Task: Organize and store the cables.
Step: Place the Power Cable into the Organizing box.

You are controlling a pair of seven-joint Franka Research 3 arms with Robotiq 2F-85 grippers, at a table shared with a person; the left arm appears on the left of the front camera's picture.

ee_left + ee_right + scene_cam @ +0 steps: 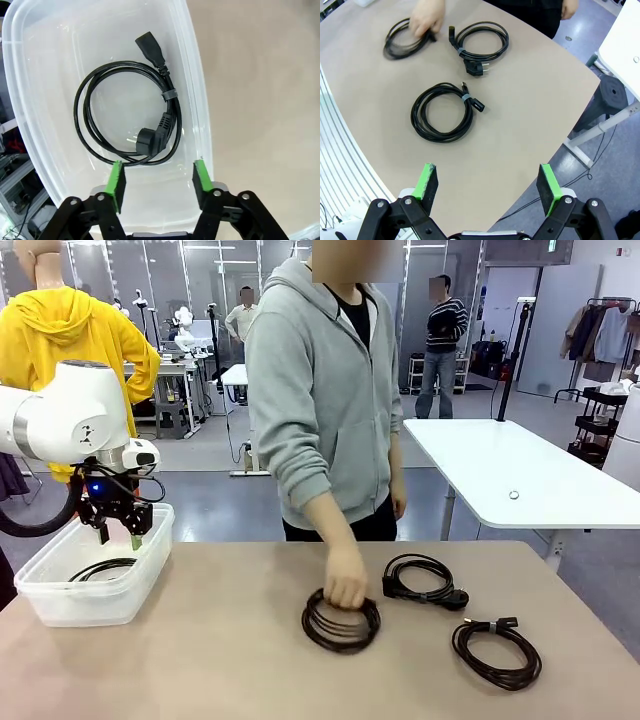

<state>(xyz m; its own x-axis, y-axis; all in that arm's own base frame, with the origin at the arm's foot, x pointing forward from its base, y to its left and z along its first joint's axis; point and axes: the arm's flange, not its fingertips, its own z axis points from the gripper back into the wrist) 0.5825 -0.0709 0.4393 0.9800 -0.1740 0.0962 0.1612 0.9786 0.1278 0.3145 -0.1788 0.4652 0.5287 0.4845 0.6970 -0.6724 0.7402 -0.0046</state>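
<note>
Surface: a tabletop [200, 670] of matt beige-brown laminate is recorded, smooth, with a rounded corner at the right. Beyond it an open workshop room is seen, with a grey floor, a white table [500, 475] and a clothes rail at the far right.

Bin: a translucent plastic bin [60, 608], rectangular with rounded corners and a thick rim, is stood at the table's left end. On its floor the binned cable [127, 112] is laid flat. It is a thin glossy black cord in a round coil, bound by a grey tie, with an angled round plug lying inside the loop and a blocky plug pointing outward.

Left gripper [157, 172]: held above the bin, jaws parted partway, green pads bare, nothing gripped.

Three further coils are laid on the bare tabletop, right of the middle. The covered cable [340, 628] is touched at its far edge by the person's hand [346, 585]. The middle cable [425, 582] is placed just right of that hand, farther back. The right cable [497, 652] is set nearer the robot's side, apart from both.

Right gripper [487, 182]: held high over the table's edge, jaws spread wide, nothing between them.
</note>
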